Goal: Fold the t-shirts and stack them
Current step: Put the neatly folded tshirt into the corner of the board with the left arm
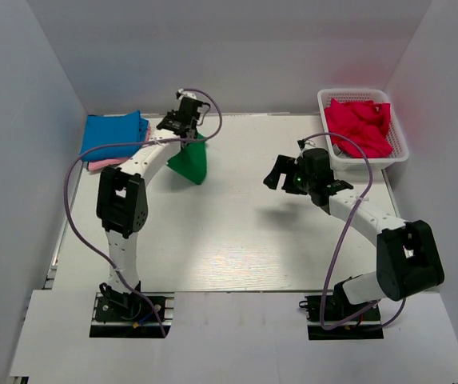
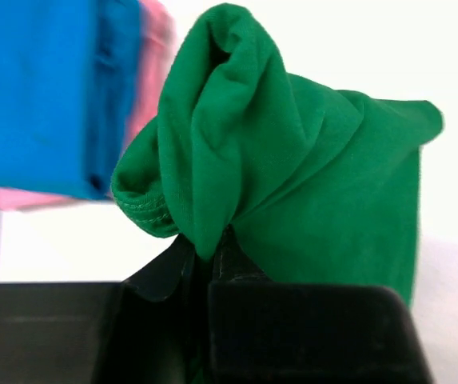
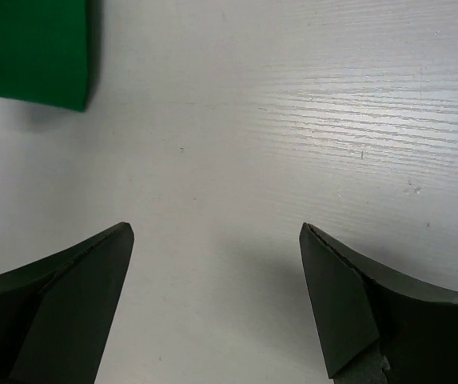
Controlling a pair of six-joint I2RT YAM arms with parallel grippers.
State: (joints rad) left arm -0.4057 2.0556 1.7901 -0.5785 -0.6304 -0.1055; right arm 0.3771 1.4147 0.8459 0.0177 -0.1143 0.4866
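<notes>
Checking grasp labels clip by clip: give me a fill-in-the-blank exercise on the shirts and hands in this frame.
The left hand is shut on a t-shirt whose colour is ____.
The right hand is wide ____, holding nothing.
The blue t-shirt lies folded on top of a ____ one.
Missing words: green; open; pink.

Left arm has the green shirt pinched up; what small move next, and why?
Probably swing left over the blue t-shirt, which tops the pink t-shirt: the left gripper is shut on the green t-shirt, hanging just beside that pile.
</notes>
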